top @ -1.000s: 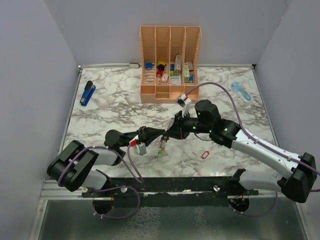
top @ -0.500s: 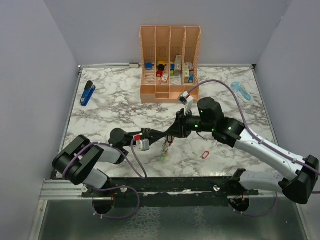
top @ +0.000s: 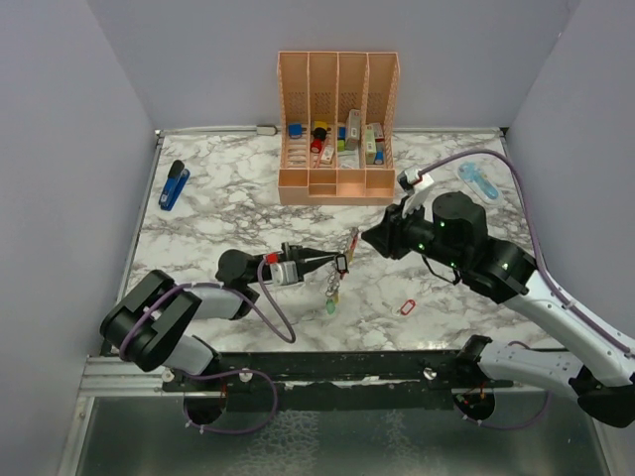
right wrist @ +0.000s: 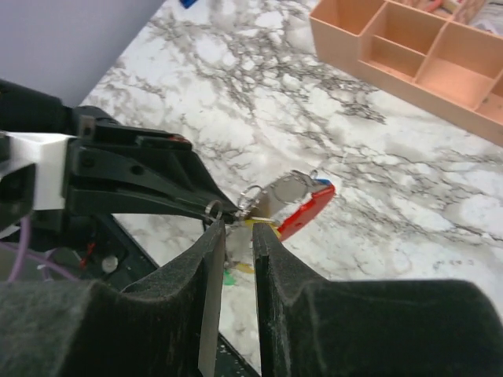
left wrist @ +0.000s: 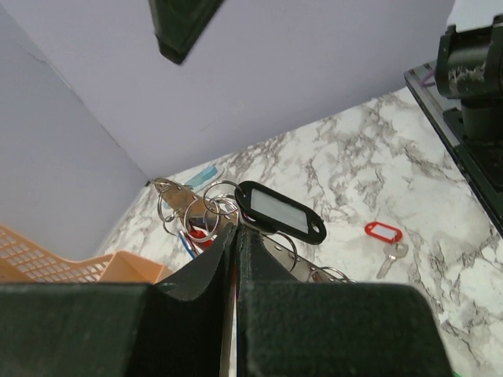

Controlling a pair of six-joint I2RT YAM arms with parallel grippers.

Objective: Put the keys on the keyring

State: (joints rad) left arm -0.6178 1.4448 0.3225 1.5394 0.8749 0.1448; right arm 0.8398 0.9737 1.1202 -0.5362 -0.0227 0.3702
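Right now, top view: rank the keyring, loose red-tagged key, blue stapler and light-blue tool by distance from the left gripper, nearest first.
1. keyring, table centre, clamped in the left gripper.
2. red-tagged key, lying loose at front right.
3. blue stapler at far left and light-blue tool at far right: too close to call.

Top: high over the near edge, looking down on the whole table (top: 198, 228).
Left wrist: low, close, facing right across it.
Right wrist: close, tilted down, facing left.
Shared: keyring (right wrist: 305, 210), in all three.
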